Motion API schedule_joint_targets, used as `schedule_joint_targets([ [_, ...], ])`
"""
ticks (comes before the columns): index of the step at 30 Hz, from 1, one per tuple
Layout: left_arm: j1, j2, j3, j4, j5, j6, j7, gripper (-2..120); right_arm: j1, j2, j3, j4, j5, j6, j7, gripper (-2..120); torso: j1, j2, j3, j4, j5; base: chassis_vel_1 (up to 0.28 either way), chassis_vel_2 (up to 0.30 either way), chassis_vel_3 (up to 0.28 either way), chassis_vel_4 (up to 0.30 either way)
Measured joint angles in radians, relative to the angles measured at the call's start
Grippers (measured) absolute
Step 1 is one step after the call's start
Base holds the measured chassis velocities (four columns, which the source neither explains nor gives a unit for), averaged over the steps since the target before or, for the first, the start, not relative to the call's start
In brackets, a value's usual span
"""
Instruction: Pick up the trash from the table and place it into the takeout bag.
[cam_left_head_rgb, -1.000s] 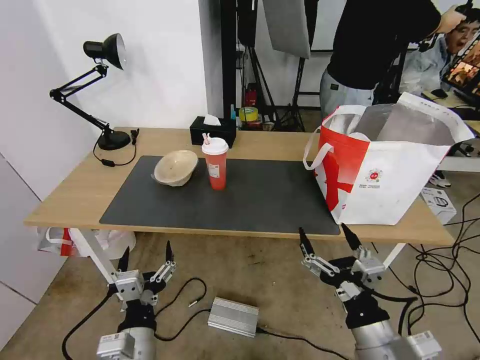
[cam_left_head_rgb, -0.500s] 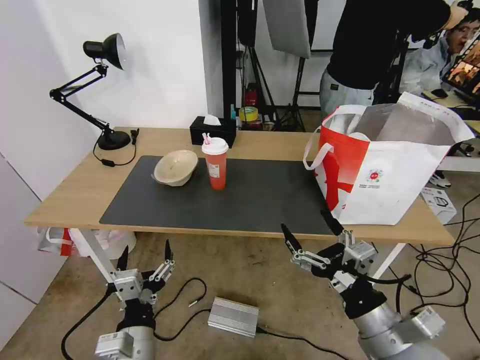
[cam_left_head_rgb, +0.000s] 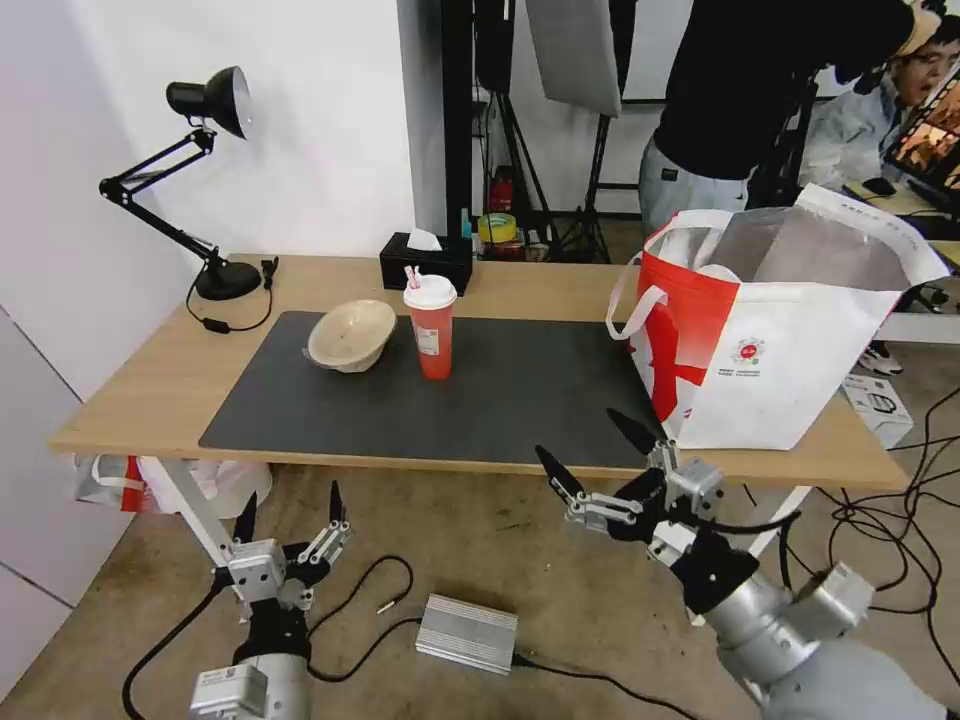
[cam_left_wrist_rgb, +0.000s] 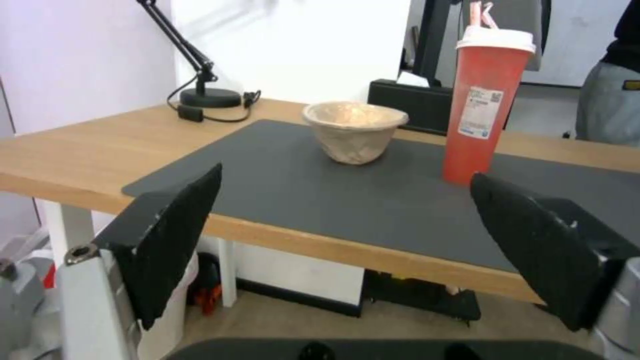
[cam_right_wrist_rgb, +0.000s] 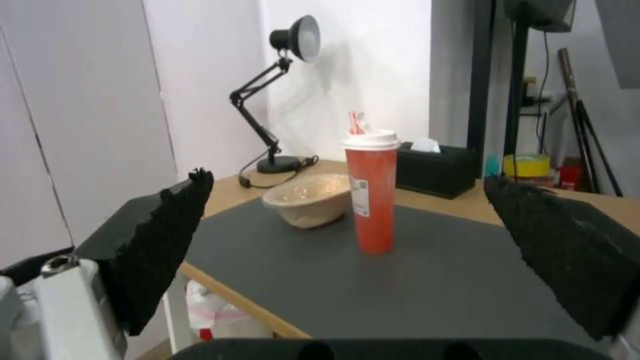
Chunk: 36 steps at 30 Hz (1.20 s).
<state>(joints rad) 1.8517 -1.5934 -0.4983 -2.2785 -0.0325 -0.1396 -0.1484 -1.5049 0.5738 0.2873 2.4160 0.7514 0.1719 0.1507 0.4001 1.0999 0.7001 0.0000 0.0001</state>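
Note:
On the dark mat of the table (cam_left_head_rgb: 140, 380) stand a red drink cup (cam_left_head_rgb: 431, 328) (cam_left_wrist_rgb: 485, 105) (cam_right_wrist_rgb: 371, 190) with white lid and straw, and to its left a tilted beige paper bowl (cam_left_head_rgb: 351, 335) (cam_left_wrist_rgb: 355, 130) (cam_right_wrist_rgb: 310, 199). The red-and-white takeout bag (cam_left_head_rgb: 770, 330) stands open at the table's right end, its foil lining showing. My right gripper (cam_left_head_rgb: 592, 448) is open, raised to the table's front edge, facing the cup from well short of it. My left gripper (cam_left_head_rgb: 290, 502) is held open in front of the table's front left.
A black desk lamp (cam_left_head_rgb: 205, 180) and a black tissue box (cam_left_head_rgb: 425, 262) stand at the table's back. A silver box (cam_left_head_rgb: 467, 633) and cables lie on the floor. A red-and-white plastic bag (cam_left_head_rgb: 160, 482) sits under the table's left end. People stand behind the bag.
My right gripper has risen a little and swung left toward the table's front edge, turning to face the cup. The left arm has not moved.

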Motion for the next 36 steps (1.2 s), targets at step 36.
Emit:
schedule_joint_targets([
  [36,-0.004,-0.002,-0.016,0.002,0.002,0.004,-0.009,100,0.504,0.025,-0.297,-0.126,0.164,-0.102,0.019,100,0.0,0.0,0.0,0.0,-0.0001,0.0,0.0,0.0,0.0],
])
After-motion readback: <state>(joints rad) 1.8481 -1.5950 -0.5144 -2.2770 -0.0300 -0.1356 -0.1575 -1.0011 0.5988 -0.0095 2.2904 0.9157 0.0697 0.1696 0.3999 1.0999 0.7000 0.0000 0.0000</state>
